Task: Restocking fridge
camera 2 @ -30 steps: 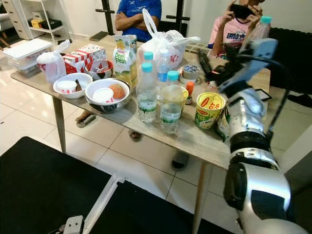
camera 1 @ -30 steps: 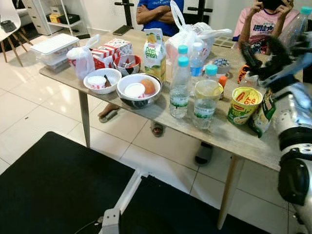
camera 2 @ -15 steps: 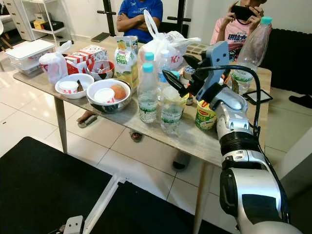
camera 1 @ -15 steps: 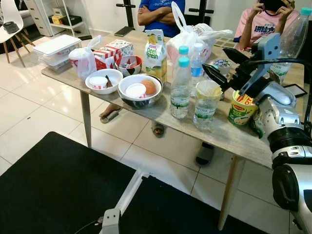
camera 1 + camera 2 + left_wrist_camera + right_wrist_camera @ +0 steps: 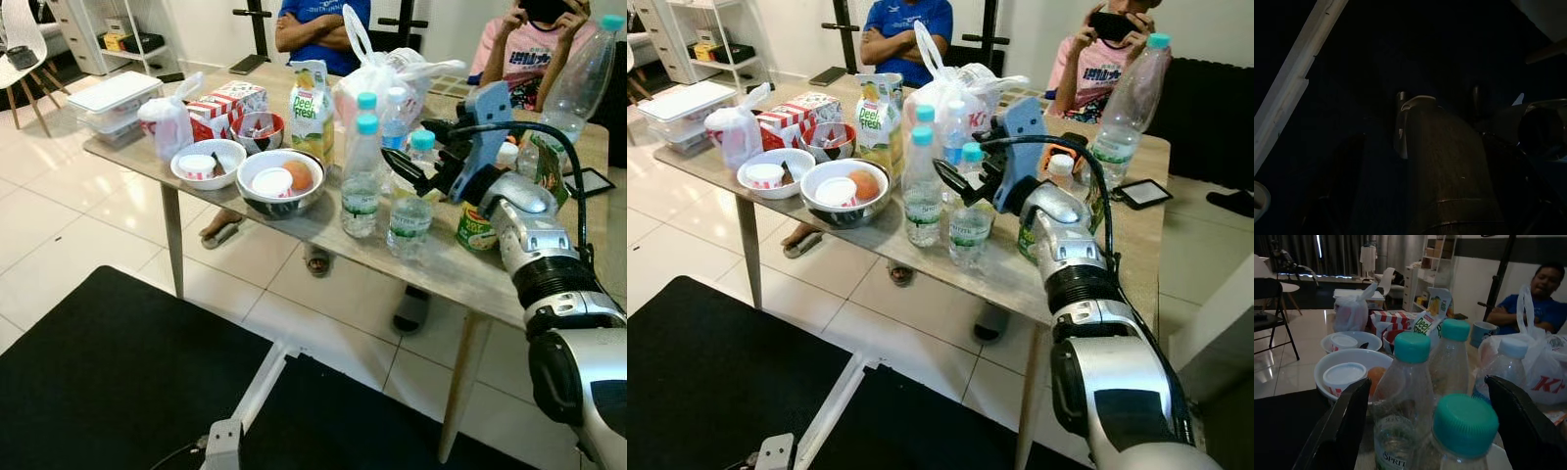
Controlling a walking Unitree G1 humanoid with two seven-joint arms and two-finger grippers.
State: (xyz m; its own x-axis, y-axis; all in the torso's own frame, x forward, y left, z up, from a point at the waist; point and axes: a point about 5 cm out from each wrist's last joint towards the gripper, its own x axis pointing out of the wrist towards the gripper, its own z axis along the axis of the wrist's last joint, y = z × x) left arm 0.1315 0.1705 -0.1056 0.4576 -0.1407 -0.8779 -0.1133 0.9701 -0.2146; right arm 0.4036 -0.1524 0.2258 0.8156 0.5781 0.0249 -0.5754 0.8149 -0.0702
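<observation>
- Tiled floor and a long wooden table (image 5: 294,227) fill my forward view; two seated persons are at its far side.
- Nearest water bottle (image 5: 409,198), teal cap, stands upright near the table's front edge. I read it as sitting between the spread fingers of the right gripper (image 5: 415,157), level with its cap; I cannot confirm contact.
- Right gripper: fingers (image 5: 1347,428) wide apart, one on each side of that cap in the right wrist view.
- Just beside it, to my left, a taller water bottle (image 5: 361,179) stands upright; a third bottle (image 5: 394,116) stands behind them.
- Green cup noodles (image 5: 473,225) sits to my right of the nearest bottle, partly hidden by the right arm.
- Juice carton (image 5: 312,108) and a white plastic bag (image 5: 377,73) stand further back.
- Steel bowl (image 5: 281,184) holding a small tub and an orange item sits left of the bottles; a white bowl (image 5: 208,163) is beyond it.
- Large clear bottle (image 5: 578,83) stands at the far right.
- Left gripper: the left wrist view is too dark; I cannot tell its finger state.
</observation>
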